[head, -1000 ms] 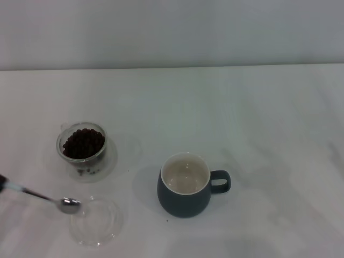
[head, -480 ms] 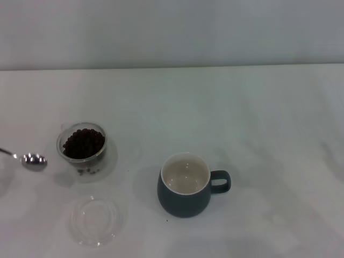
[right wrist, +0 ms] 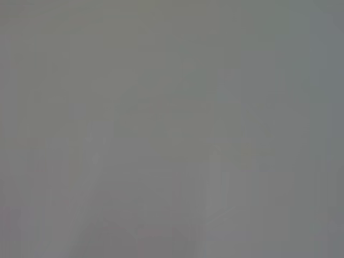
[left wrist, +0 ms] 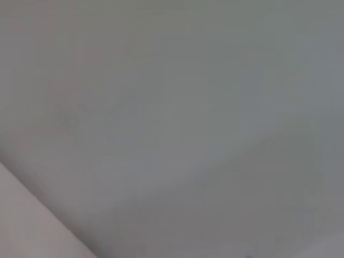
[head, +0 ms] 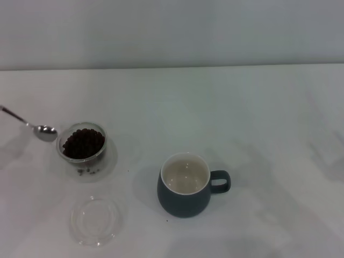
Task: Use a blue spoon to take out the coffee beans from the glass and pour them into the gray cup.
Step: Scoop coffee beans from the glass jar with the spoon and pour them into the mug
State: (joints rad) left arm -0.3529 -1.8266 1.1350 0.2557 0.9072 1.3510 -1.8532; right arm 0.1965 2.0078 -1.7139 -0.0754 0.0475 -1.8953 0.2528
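The blue spoon (head: 45,131) shows only its shiny metal bowl and thin neck, which slants up and off the left edge of the head view; its pale blue handle is out of view. The spoon bowl looks empty and sits just left of the glass (head: 105,146), close to its rim. The glass holds a heap of coffee beans (head: 83,143). The gray cup (head: 184,200) stands right of the glass and nearer to me, empty, with its handle pointing right. Neither gripper is in view, and both wrist views show only plain grey.
A flat clear glass dish (head: 95,220) lies on the white table (head: 226,118), nearer to me than the glass. A few stray beans (head: 86,172) lie at the near foot of the glass. A grey wall runs along the table's far edge.
The spoon has risen from over the flat dish, swung out left, then moved away from me and right to the glass's left rim. The glass, cup and dish have not moved.
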